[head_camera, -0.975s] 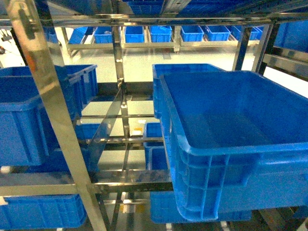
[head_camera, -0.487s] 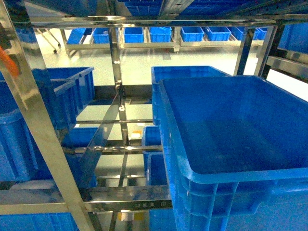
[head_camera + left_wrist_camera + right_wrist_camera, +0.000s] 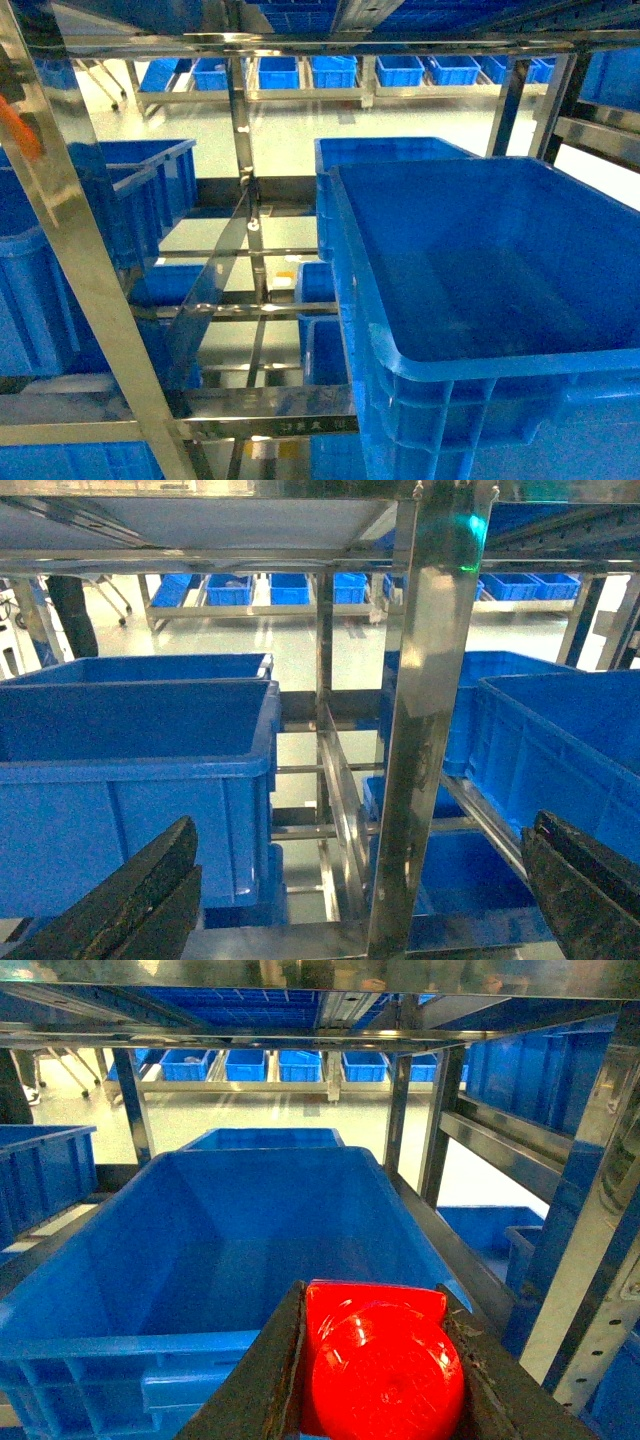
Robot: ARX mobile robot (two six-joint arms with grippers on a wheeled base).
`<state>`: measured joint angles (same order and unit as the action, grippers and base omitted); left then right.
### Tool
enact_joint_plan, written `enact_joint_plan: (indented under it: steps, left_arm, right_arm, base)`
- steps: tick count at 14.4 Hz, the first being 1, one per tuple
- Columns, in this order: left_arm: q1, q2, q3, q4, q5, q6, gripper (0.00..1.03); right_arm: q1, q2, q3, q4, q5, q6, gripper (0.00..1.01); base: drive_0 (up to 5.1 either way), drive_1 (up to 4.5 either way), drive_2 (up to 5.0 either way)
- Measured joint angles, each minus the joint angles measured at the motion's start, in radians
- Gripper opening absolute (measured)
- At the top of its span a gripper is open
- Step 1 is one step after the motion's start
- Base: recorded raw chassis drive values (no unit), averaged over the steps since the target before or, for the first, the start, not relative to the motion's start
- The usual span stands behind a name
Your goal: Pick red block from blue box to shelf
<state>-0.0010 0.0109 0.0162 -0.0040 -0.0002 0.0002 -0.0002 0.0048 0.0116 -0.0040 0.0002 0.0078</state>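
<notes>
The red block [image 3: 385, 1370], glossy with its round stud facing the camera, fills the bottom of the right wrist view. My right gripper [image 3: 372, 1295] is shut on it, one dark finger on each side. It is held just before the near rim of a dark blue crate [image 3: 130, 1345] on the steel shelf [image 3: 440, 1130]. My left gripper [image 3: 362, 830] is open and holds nothing, with a shelf post [image 3: 425, 730] between its spread fingers. The blue box is in view. Neither gripper shows in the head view.
The shelf [image 3: 245, 150] spans the head view with shiny posts and rails. A large dark blue crate [image 3: 500, 362] sits at the right and others [image 3: 60, 270] at the left. Further crates [image 3: 140, 780] stand on both sides in the left wrist view.
Between one second and half a second ago the head view shifted, so the right crate sits lower and I look more into it. Since then it has held still.
</notes>
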Motion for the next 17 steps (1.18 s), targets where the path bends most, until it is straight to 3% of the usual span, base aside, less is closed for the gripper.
enact_joint_plan:
  steps: [17]
  left_arm:
    - [0.000,0.000,0.000,0.000,0.000,0.000,0.98]
  right_arm:
    - [0.000,0.000,0.000,0.000,0.000,0.000,0.28]
  base:
    - [0.0,0.00,0.0]
